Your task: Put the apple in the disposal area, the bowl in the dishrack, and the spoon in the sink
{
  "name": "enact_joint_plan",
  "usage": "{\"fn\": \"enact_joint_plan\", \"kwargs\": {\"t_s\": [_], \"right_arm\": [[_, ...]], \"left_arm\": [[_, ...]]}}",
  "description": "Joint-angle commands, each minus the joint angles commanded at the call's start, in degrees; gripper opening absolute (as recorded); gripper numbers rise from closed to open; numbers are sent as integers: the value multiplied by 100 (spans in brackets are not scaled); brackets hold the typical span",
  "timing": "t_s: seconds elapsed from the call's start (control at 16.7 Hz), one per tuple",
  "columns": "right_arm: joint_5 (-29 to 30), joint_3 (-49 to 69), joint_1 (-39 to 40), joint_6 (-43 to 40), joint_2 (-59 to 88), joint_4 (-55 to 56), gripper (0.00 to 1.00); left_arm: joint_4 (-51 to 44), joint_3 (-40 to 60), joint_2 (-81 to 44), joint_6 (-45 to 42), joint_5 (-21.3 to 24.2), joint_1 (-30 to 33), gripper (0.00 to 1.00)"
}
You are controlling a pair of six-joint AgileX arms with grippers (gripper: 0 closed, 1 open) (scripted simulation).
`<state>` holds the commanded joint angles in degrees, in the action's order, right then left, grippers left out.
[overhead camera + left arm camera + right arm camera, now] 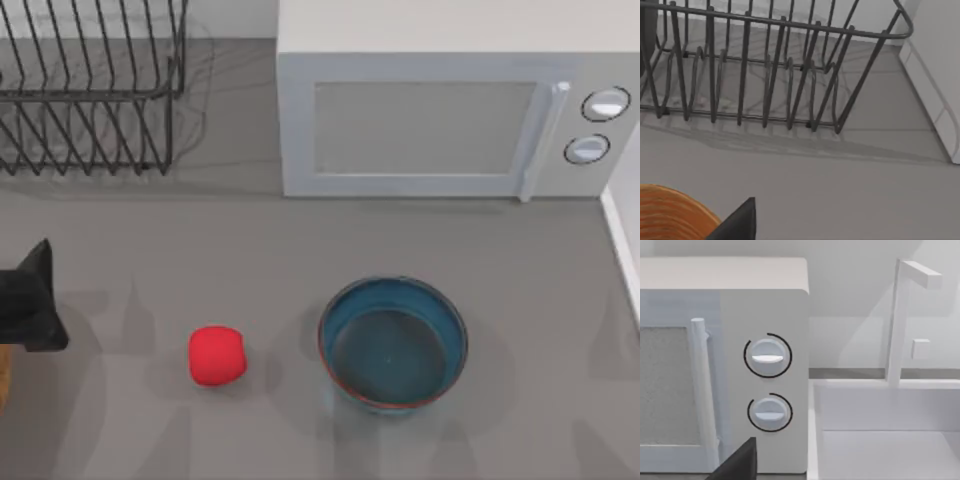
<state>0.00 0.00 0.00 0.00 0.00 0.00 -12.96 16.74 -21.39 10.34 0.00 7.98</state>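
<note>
The red apple lies on the grey counter, left of centre near the front. To its right stands the teal bowl with a reddish-brown rim, upright and with nothing in it. The black wire dishrack stands at the back left. My left gripper hangs at the table's left edge, well left of the apple, and a dark part of it edges into the left wrist view. The white sink and a dark part of my right gripper appear in the right wrist view. The spoon is out of view.
A white microwave with two dials stands at the back, between rack and sink. A tall white faucet rises behind the sink. The sink's edge runs along the right side. An orange-brown ridged object sits below the left gripper.
</note>
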Motion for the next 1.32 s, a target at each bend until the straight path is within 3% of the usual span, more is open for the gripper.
{"fn": "enact_joint_plan", "kwargs": {"t_s": [0.48,0.78,1.02,1.32], "right_arm": [[0,0,0,0,0,0,100],[0,0,0,0,0,0,100],[0,0,0,0,0,0,100],[0,0,0,0,0,0,100]], "left_arm": [[-2418,2819,-4658,1776,-40,1392,100],[-3639,4331,-6840,2715,-44,2126,100],[-4191,5126,-7913,3183,-44,2483,100],[-4313,5318,-8133,3292,-44,2566,100]]}}
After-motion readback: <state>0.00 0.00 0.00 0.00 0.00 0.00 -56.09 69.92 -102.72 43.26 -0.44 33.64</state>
